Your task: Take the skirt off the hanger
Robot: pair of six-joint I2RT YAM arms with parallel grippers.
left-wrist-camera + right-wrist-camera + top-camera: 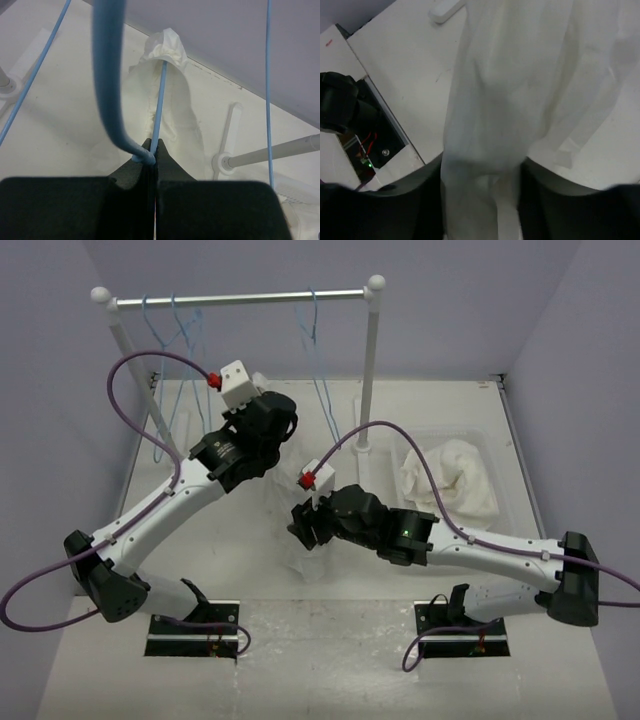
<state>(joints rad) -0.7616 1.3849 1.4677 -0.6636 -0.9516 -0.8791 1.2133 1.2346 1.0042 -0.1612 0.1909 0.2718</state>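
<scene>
**1. Near edge.** Both arms are bolted at the near edge of the table (330, 680) and reach forward over it.

**2. Right gripper.** The right gripper (481, 195) is the nearer and lower of the two, well above the table's middle. Its jaws stand apart, one on each side of hanging cloth. The cloth fills the gap and touches both inner faces. It cannot be told whether the pads press on it.

**3. Skirt.** The skirt (510, 95) is white, crinkled and slightly sheer. Its lower part passes down through the right gripper toward the table. Its upper end is gathered over the hanger wire, higher and farther back.

**4. Left gripper.** The left gripper (152, 150) is raised, behind and to the left of the right one. Its jaws are together, clamped on the hanger (159, 100) (a thin light-blue wire). From the clamp, one run of wire leads away into the gathered top of the skirt. A second run, blurred by closeness, curves up past the lens.

**5. Bin.** A clear bin (500, 455) at the right holds a bunched white cloth (450, 480), well apart from the skirt.

**6. Rack.** The white rack (240, 297) stands at the far side. Other hangers (175, 335) hang near the left end of its bar.
</scene>
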